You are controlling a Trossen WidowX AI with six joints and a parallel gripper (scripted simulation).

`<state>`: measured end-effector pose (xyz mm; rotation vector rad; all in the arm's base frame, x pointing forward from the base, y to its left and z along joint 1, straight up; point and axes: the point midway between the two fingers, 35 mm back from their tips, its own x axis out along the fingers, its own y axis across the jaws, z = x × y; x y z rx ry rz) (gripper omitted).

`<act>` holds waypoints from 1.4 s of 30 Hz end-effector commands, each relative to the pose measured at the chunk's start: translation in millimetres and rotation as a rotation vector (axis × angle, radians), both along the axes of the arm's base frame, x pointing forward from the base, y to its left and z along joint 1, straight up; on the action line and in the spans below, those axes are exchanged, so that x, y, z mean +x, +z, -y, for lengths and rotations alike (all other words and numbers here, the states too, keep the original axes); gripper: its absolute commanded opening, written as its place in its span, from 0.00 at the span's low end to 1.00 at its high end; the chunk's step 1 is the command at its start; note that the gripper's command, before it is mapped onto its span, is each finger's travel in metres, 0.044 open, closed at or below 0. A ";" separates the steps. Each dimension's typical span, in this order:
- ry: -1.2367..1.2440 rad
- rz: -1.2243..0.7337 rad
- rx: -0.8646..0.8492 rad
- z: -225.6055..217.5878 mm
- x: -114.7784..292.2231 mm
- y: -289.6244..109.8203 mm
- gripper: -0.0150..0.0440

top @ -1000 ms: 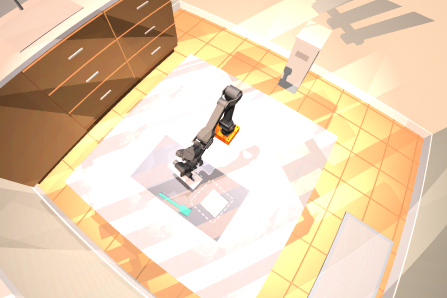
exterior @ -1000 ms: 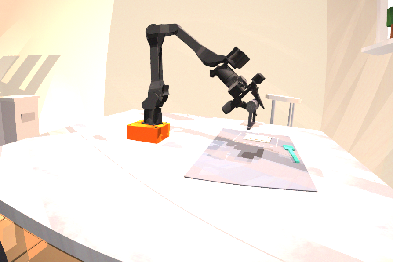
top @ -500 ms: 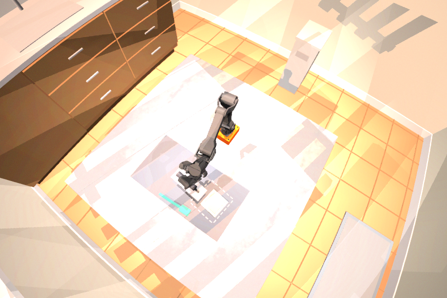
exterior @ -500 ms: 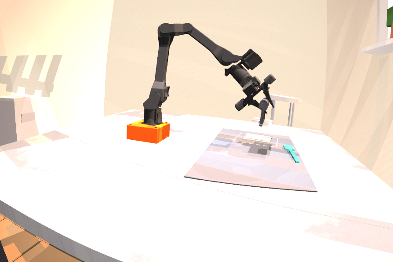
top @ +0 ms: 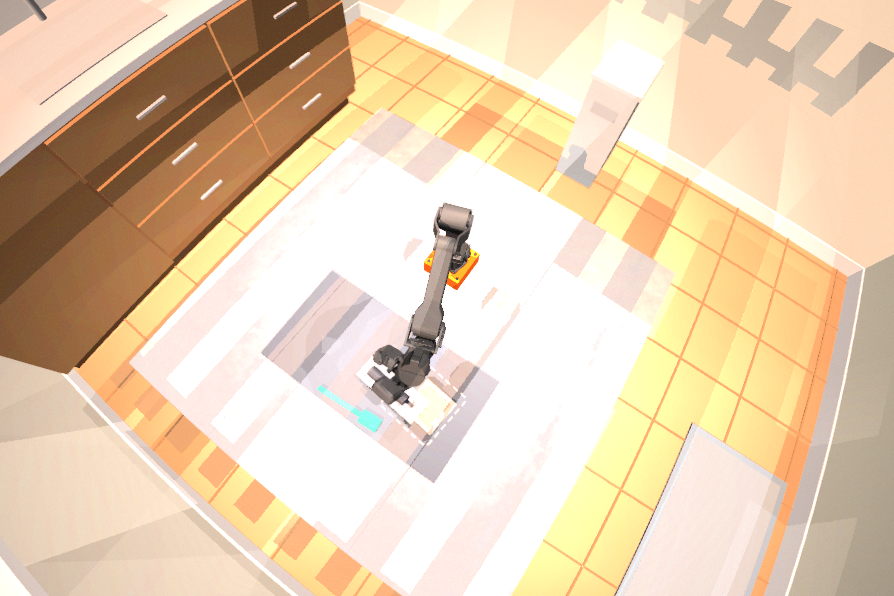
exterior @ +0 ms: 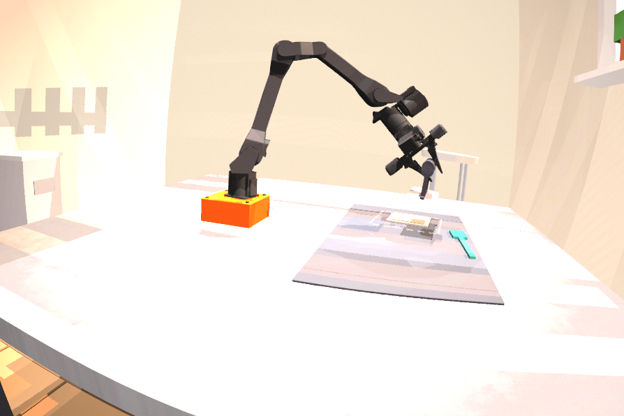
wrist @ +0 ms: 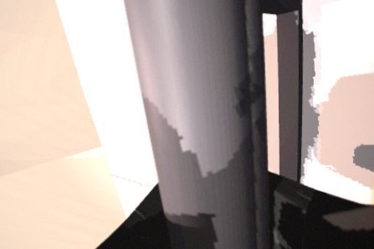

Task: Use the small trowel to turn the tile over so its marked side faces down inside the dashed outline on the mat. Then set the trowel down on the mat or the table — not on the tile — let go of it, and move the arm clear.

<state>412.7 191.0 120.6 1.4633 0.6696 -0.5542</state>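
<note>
The gripper (top: 400,397) (exterior: 429,169) is shut on the trowel, well above the mat (top: 434,466) (exterior: 372,274). The trowel's grey round handle (wrist: 197,104) fills the middle of the wrist view. Its pale blade (top: 410,412) is partly hidden under the gripper in the top view. The pale, square tile (top: 432,401) (exterior: 402,218) lies flat inside the dashed outline (exterior: 440,226). The blade is above and to one side of it, apart from it in the exterior view. A tan patch shows on the tile; I cannot tell whether it is a mark or light.
A teal spatula-like tool (top: 368,419) (exterior: 458,234) lies flat on the mat beside the outline, near the mat's edge. The arm's orange base (top: 453,265) (exterior: 234,209) stands on the table. Strong patches of light and shadow cross the mat and table.
</note>
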 end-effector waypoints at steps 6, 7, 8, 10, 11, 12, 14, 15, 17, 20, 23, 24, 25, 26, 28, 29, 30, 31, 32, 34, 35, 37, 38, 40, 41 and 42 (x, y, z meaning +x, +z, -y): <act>-0.010 0.020 0.009 -50.6 7.6 4.6 0.25; -0.011 0.020 0.009 -56.0 7.7 4.1 0.25; -0.011 0.021 0.009 -61.4 7.7 3.6 0.25; -0.012 0.022 0.010 -72.4 7.4 2.4 0.25; -0.012 0.023 0.010 -77.9 7.1 1.8 0.25; -0.013 0.024 0.010 -83.4 6.7 1.1 0.25; -0.013 0.026 0.011 -94.4 5.7 -0.3 0.25; -0.013 0.027 0.011 -99.9 5.1 -1.1 0.25; -0.014 0.030 0.011 -111.0 3.5 -2.7 0.25; -0.014 0.034 0.012 -127.7 0.4 -5.3 0.25; -0.014 0.039 0.013 -144.3 -3.5 -8.3 0.25; -0.014 0.041 0.014 -149.9 -5.0 -9.3 0.25; -0.014 0.043 0.014 -155.4 -6.6 -10.3 0.25; -0.013 0.045 0.014 -161.1 -8.3 -11.5 0.25; -0.010 0.048 0.015 -172.5 -12.2 -14.0 0.25; -0.008 0.051 0.015 -178.1 -14.3 -15.3 0.25; -0.007 0.053 0.015 -183.8 -16.5 -16.7 0.25; -0.005 0.055 0.015 -189.4 -18.8 -18.0 0.25; -0.004 0.057 0.016 -195.0 -21.1 -19.4 0.25; -0.001 0.062 0.016 -206.1 -26.2 -22.3 0.25; 0.001 0.064 0.017 -211.6 -28.9 -23.7 0.25; 0.000 0.070 0.019 -221.7 -34.0 -26.3 0.25; -0.001 0.073 0.020 -226.8 -36.8 -27.6 0.25; -0.001 0.079 0.023 -236.8 -42.5 -30.2 0.25; -0.002 0.082 0.025 -241.7 -45.5 -31.6 0.25; -0.002 0.086 0.026 -246.6 -48.5 -33.0 0.25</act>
